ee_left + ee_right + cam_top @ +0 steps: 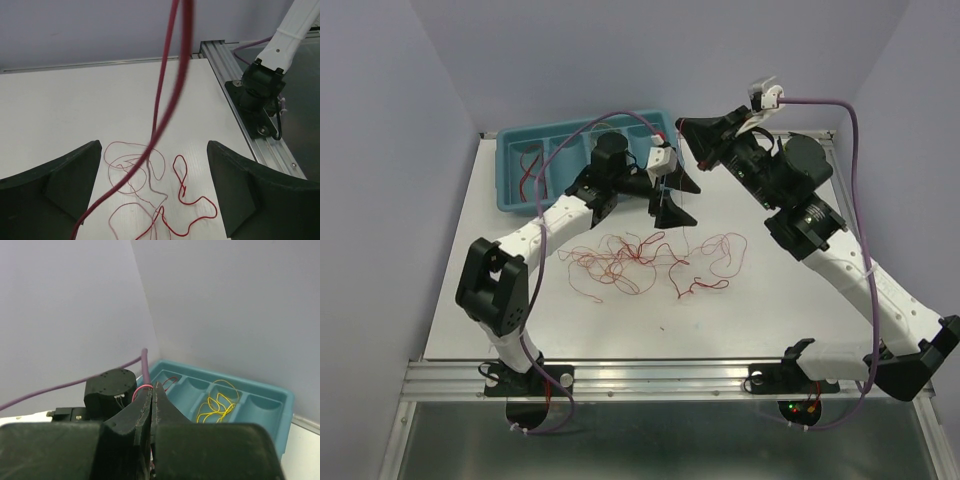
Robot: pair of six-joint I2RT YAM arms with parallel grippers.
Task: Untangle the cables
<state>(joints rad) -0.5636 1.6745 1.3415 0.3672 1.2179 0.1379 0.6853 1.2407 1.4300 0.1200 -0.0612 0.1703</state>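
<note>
Cables (650,262) in red tangle on table (770,320)

cables (650,258): thin, red | tangled curly loops on table (770,320) | one strand rising upward

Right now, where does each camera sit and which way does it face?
Top: above and behind the arms, looking down on table, tray and red wires; left arm and right arm show.
Left wrist: looks across toward the table's right side, over the wires; open left gripper and right arm's base show.
Right wrist: faces the tray; shut right gripper, pinching a red wire, and left arm show.
Shared: top and left wrist both see the wires.
</note>
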